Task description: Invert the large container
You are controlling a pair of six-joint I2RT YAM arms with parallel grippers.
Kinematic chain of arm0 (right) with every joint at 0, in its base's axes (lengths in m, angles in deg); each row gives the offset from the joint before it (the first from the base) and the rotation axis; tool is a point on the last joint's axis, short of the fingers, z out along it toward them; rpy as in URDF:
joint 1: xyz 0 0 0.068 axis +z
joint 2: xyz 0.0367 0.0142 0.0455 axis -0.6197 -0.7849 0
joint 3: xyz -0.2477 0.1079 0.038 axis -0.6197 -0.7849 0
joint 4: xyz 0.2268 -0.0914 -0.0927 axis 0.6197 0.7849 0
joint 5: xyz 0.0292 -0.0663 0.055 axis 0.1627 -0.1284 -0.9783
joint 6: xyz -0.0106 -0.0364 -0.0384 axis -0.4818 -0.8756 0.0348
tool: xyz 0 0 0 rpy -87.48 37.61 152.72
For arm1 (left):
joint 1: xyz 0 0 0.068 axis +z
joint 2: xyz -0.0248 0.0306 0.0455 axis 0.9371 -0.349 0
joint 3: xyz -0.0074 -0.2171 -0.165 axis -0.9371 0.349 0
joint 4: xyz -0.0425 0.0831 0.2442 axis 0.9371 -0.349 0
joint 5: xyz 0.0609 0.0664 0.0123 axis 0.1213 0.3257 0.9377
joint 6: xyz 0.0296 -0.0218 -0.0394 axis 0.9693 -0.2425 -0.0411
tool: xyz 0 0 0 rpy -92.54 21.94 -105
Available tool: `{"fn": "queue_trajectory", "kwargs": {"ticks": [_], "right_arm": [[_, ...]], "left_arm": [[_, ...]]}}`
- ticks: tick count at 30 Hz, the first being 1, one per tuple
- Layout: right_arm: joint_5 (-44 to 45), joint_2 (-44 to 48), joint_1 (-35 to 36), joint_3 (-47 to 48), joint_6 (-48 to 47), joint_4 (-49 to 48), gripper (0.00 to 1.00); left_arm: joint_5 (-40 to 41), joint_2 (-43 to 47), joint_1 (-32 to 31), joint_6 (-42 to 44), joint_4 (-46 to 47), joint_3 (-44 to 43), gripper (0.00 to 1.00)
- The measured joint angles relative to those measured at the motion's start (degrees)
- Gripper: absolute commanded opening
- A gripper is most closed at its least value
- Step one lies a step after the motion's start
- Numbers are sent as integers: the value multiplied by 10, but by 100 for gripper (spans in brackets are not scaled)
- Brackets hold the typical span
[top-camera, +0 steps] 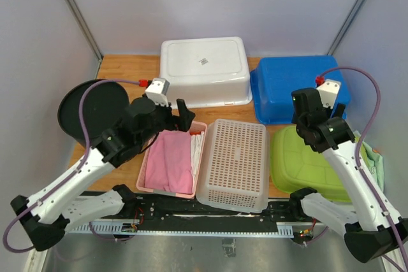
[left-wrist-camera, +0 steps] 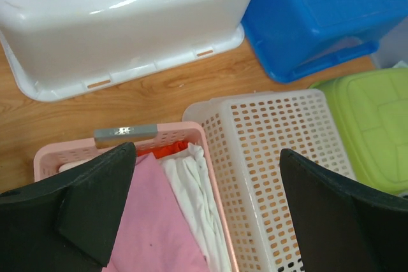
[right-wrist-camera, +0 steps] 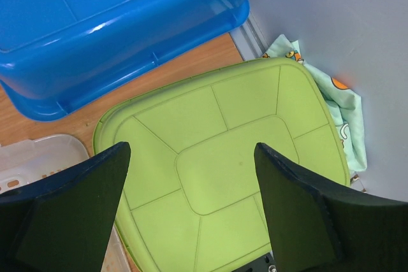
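Note:
The large white container [top-camera: 204,68] stands bottom up at the back centre, its rim down on the wooden table; in the left wrist view [left-wrist-camera: 127,17] it fills the top. My left gripper [top-camera: 185,114] is open and empty, in front of the container and apart from it, over the far end of a pink basket [top-camera: 148,157]. In its wrist view the left gripper [left-wrist-camera: 207,157] straddles the pink basket's rim [left-wrist-camera: 64,151] and a white perforated basket [left-wrist-camera: 274,157]. My right gripper [top-camera: 305,125] is open and empty above a green tub [right-wrist-camera: 217,157].
A blue tub [top-camera: 287,90] lies bottom up at the back right. The green tub [top-camera: 299,157] and the perforated basket [top-camera: 234,160] are bottom up too. The pink basket holds pink and white cloths. A black disc [top-camera: 89,109] sits at the left, a patterned cloth [right-wrist-camera: 344,113] by the right wall.

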Motion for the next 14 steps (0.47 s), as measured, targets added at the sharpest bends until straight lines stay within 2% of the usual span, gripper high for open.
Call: {"fn": "queue_trajectory", "kwargs": {"ticks": [5, 14], "right_arm": [[11, 44, 0, -18, 14, -10, 80], [14, 52, 0, -30, 24, -27, 78]], "left_arm": [[12, 78, 0, -9, 47, 42, 99], [22, 84, 0, -18, 60, 48, 99]]}}
